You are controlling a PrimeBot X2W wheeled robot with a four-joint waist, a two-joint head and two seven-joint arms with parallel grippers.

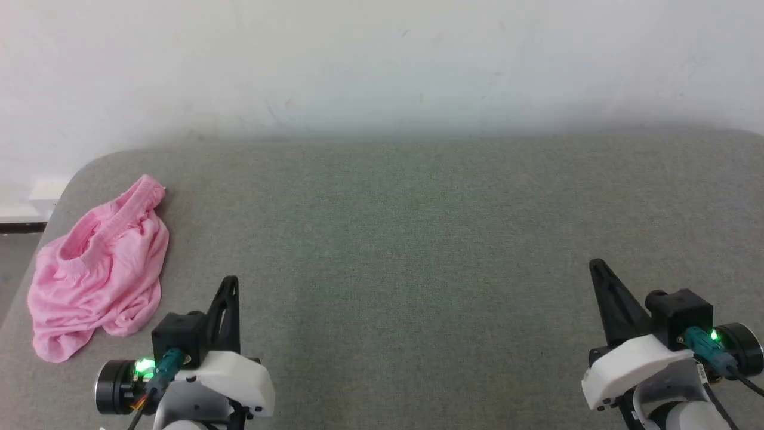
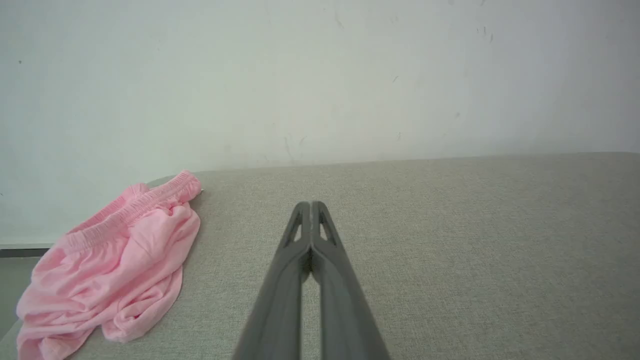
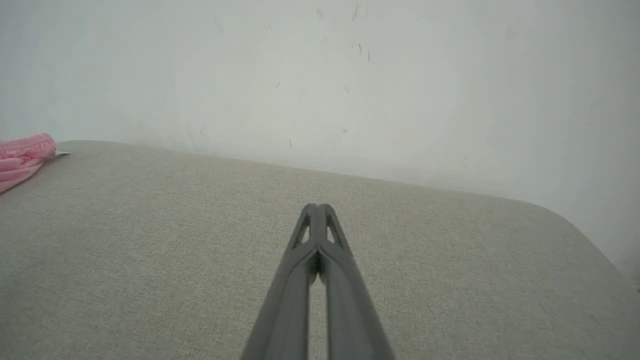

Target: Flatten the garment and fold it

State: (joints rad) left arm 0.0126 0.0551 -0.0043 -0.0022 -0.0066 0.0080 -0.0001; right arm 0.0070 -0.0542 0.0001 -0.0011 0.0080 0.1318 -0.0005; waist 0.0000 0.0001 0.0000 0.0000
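The garment [image 1: 98, 272], a pair of light pink shorts, lies crumpled at the table's far left, its gathered waistband toward the wall. The left wrist view shows the garment [image 2: 112, 270] to the left of my fingers, and its waistband end [image 3: 22, 155] peeks in at the right wrist view's left edge. My left gripper [image 1: 231, 280] hovers low just right of the shorts, shut and empty, fingertips pressed together [image 2: 311, 205]. Far to the right, my right gripper [image 1: 595, 264] is shut too, with nothing in it [image 3: 317, 206].
A grey fabric-covered table [image 1: 418, 239] with rounded corners spreads before me, backed by a white wall [image 1: 382, 60]. The table's left edge runs close beside the shorts, with floor beyond it.
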